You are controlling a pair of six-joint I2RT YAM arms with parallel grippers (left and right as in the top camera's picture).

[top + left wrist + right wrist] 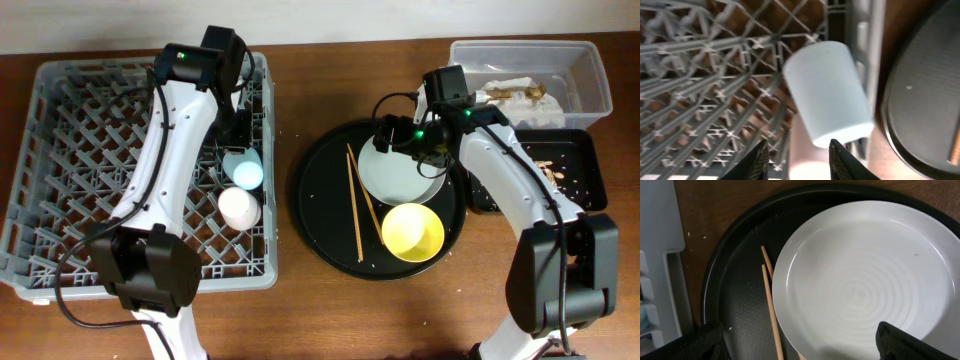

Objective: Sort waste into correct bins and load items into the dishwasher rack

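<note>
Loading dishwasher rack (pixel 60 200): light-blue cup (pixel 827 92) and pink cup (pixel 238 207) lying inside by right wall. Left hand (pixel 800 160) parted, empty. Right hand (pixel 800 342) spread wide above plate (pixel 865 280) on round tray (pixel 320 220). Likely next: descend, pinch plate rim.

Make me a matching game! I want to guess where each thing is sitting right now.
Things:
1. light-blue cup
2. yellow bowl
3. white tissue
4. food scraps

Places:
A. round black tray
B. clear tub
C. grey rack
D. shallow black tray

Pairs: 1-C, 2-A, 3-B, 4-D
</note>
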